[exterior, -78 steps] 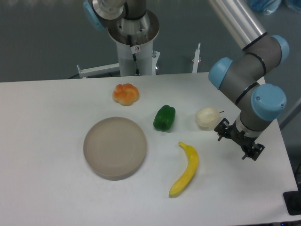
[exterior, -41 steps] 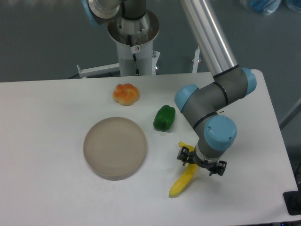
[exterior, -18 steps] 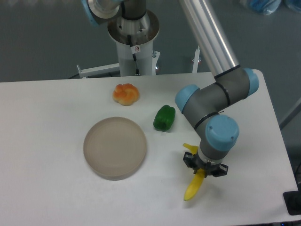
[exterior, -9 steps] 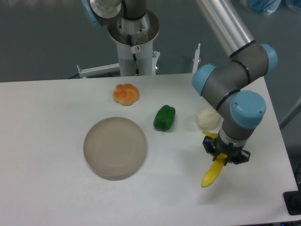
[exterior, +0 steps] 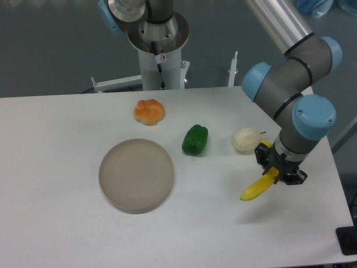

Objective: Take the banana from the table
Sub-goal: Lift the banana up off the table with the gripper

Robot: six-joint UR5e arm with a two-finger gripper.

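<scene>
The yellow banana (exterior: 256,190) hangs tilted in the air above the white table (exterior: 67,223) at the right side, its lower end pointing down-left. My gripper (exterior: 279,168) is shut on the banana's upper part, under the grey and blue wrist. The banana's top end sticks out just above the gripper.
A round grey-beige plate (exterior: 136,175) lies left of centre. A green pepper (exterior: 194,139) and a white round item (exterior: 246,139) lie in the middle right. An orange bun-shaped item (exterior: 149,111) lies at the back. The robot base (exterior: 158,44) stands behind the table.
The gripper came from the right to the banana, shut on it, lifted it off the table and has carried it to the right and slightly up.
</scene>
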